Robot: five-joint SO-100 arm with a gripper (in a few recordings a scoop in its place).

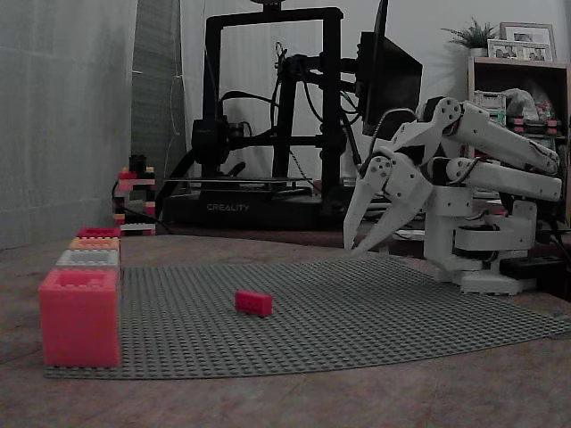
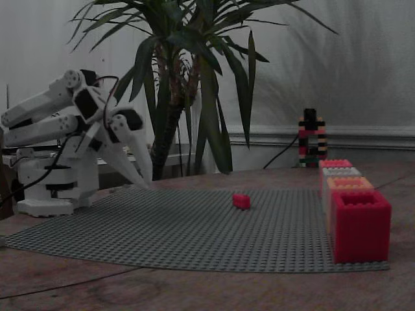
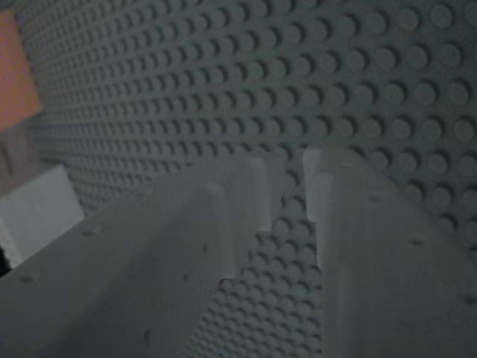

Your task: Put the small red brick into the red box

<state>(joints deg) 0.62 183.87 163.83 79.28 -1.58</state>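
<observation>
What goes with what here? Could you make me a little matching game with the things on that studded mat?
1 small red brick; 2 red box; 3 orange box; 4 gripper.
a hanging empty above the edge of the mat; b lying alone mid-mat; c end of the box row; d between red box and grey box.
Pairs: 1-b, 2-c, 3-d, 4-a.

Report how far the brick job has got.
Nothing looks done yet: the brick lies on the grey baseplate, well apart from the row of boxes. In hand: nothing. The pincer hangs closed and empty over the baseplate's edge near the arm's base, its tips just above the studs. Left to do: reach the brick, grip it, carry it to the red box and drop it inside.
</observation>
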